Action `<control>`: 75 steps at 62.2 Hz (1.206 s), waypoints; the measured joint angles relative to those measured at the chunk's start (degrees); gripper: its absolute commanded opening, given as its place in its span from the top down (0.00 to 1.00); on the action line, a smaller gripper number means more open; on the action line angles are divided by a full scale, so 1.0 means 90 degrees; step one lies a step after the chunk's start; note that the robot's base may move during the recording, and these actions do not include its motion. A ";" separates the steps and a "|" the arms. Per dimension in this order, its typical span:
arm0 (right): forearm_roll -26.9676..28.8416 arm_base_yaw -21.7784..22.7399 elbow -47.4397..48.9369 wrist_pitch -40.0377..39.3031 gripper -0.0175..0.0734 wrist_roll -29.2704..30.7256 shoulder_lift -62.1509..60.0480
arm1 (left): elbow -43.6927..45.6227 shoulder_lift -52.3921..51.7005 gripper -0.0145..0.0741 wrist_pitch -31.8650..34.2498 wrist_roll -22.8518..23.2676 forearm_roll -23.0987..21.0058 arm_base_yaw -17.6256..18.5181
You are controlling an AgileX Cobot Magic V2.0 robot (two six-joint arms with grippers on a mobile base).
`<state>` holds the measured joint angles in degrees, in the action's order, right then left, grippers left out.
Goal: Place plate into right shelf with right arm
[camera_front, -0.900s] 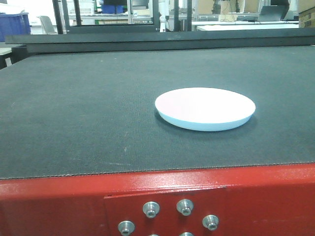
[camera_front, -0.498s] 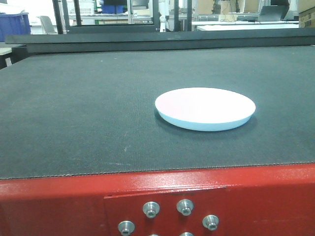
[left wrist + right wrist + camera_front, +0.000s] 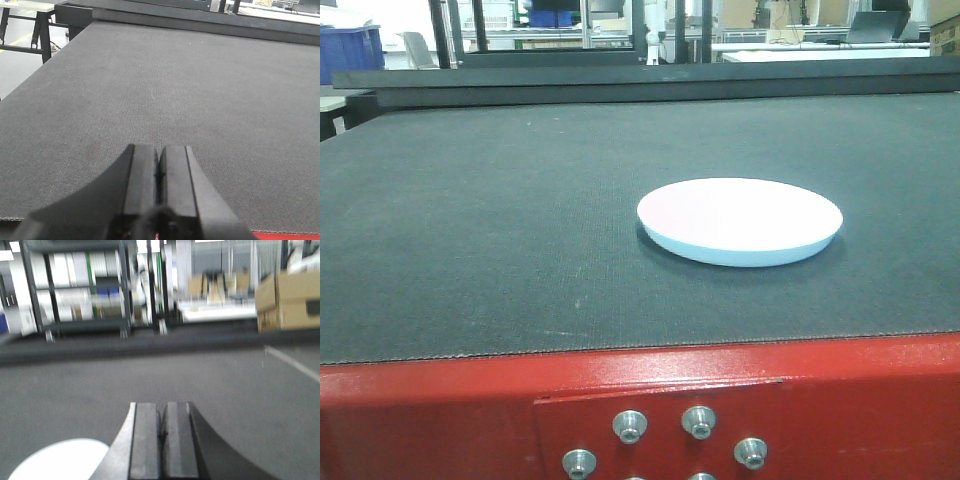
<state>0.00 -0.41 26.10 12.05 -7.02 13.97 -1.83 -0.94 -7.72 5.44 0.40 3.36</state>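
The plate (image 3: 740, 220) lies flat and empty on the dark mat (image 3: 470, 220), near my right gripper (image 3: 161, 412) and to its left. That gripper is clenched on nothing. The plate looks glossy, stiff, breakable and probably slippery, so I'd pinch its low rim. My left gripper (image 3: 159, 155) is clenched too. The far blue bin (image 3: 345, 50) hides its contents.

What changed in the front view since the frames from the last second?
The whole front view slid slightly right, plate and bolts alike, so the camera shifted, not the plate. The plate stays flat on the mat, untouched.
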 measured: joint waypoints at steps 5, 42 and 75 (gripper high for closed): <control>0.0000 -0.0028 0.0701 0.0624 0.75 0.0000 0.0853 | 0.0000 0.0000 0.89 0.0000 0.0000 0.0000 0.0000; 0.1097 -0.1181 0.2447 0.2303 0.74 -0.0010 0.5861 | 0.0000 0.0000 0.89 0.0000 0.0000 0.0000 0.0000; 0.1681 -0.1545 0.2720 0.0648 0.15 -0.0014 0.8054 | 0.0000 0.0000 0.89 0.0000 0.0000 0.0000 0.0000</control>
<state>15.13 -14.32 50.58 17.88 -7.15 86.45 -1.83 -0.94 -7.72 5.44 0.40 3.36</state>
